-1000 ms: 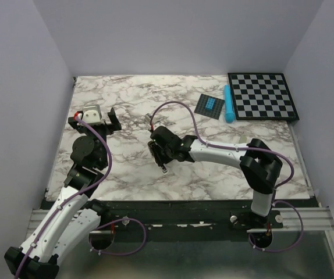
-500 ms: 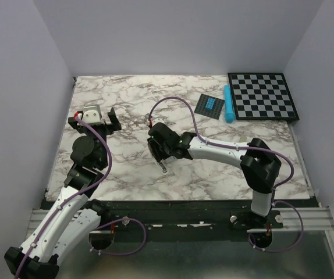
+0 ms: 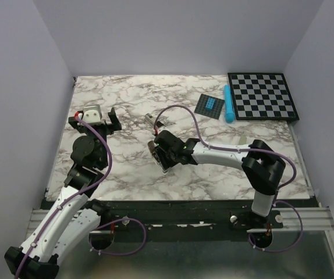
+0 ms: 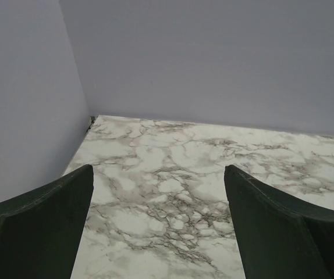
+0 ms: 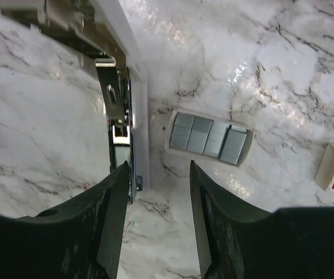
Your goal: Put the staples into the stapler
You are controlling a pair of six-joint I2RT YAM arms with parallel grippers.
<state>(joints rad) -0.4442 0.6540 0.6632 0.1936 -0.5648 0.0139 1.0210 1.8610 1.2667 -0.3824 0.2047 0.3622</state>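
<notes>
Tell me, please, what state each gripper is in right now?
Left gripper: open wide, holding nothing.
Right gripper: partly open by the end of the stapler, gripping nothing.

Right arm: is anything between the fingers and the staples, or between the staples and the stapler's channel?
Nothing visible. The staples lie just beyond the open right fingers, with bare marble between. The stapler lies beside them, channel exposed.

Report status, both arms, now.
Left gripper open, empty. Right gripper open, empty, over the opened stapler. Staples in their tray beside it. Nothing blocking either.
</notes>
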